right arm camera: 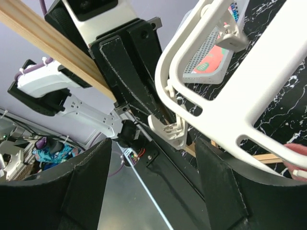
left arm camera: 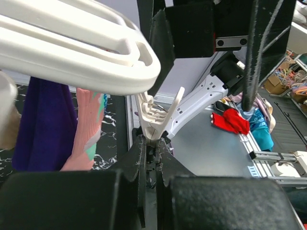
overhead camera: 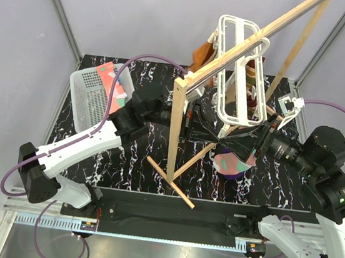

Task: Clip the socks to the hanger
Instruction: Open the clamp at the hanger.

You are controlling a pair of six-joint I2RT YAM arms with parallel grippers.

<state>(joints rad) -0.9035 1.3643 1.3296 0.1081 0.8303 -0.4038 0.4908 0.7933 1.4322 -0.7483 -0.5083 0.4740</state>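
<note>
Two socks show near the hanger (left arm camera: pixel 72 57), which hangs on the wooden rail (overhead camera: pixel 286 20). Pink sock (left arm camera: pixel 88 129) dangles below the frame beside a purple cloth (left arm camera: pixel 45 124); tan sock (overhead camera: pixel 251 76) is up by the bars. Socks look light & limp, so take them by the cuff edge. Clip (left arm camera: pixel 156 115) is small, stiff, springy, prob. slippery. Left hand (left arm camera: pixel 151 143) is closed, pinching the clip's tails. Right hand (right arm camera: pixel 152 158) has fingers wide apart, holding nothing. Can't tell if the pink sock is clipped; other socks are hidden or cut off.
</note>
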